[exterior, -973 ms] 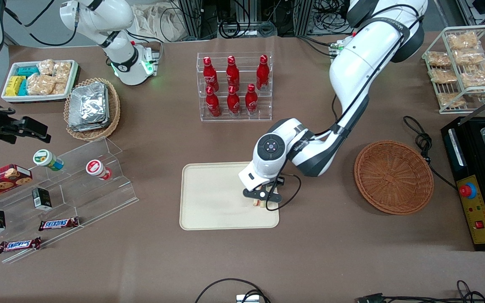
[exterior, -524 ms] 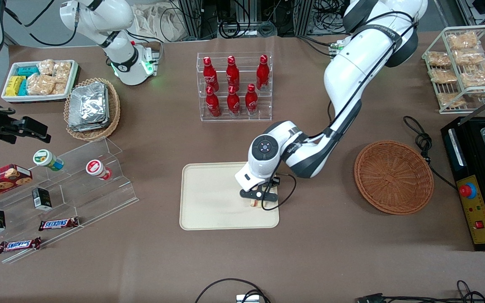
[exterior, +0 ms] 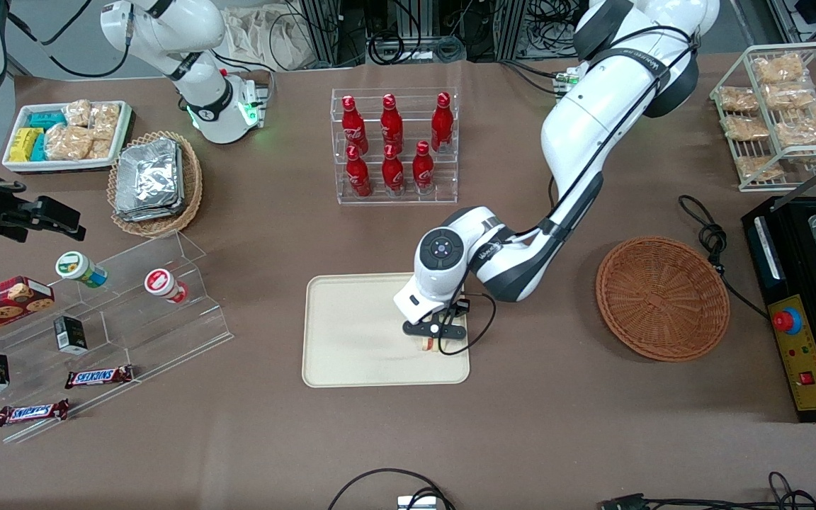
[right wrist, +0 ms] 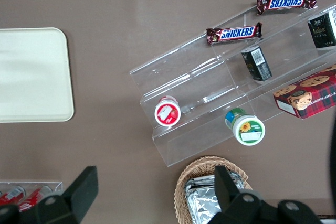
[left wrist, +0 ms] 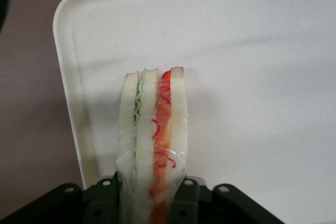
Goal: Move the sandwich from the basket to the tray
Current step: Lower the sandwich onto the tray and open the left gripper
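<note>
My left gripper [exterior: 431, 341] is shut on the sandwich [exterior: 429, 344] and holds it over the cream-beige tray [exterior: 351, 340], in the tray's part nearest the basket and toward the front camera. In the left wrist view the sandwich [left wrist: 153, 129] is a wrapped wedge with pale bread and green and red filling, clamped between the two black fingers [left wrist: 102, 200], with the tray [left wrist: 252, 77] under it. The reddish-brown wicker basket [exterior: 661, 297] sits empty toward the working arm's end of the table. The tray also shows in the right wrist view [right wrist: 31, 74].
A clear rack of red bottles [exterior: 394, 145] stands farther from the camera than the tray. A clear stepped display [exterior: 96, 319] with snacks, a lighter basket of foil packets [exterior: 153, 183] and a white snack tray [exterior: 66, 134] lie toward the parked arm's end. A black machine [exterior: 805, 304] stands beside the basket.
My left gripper with the sandwich has moved slightly farther in over the tray, away from the basket. The grip is unchanged.
</note>
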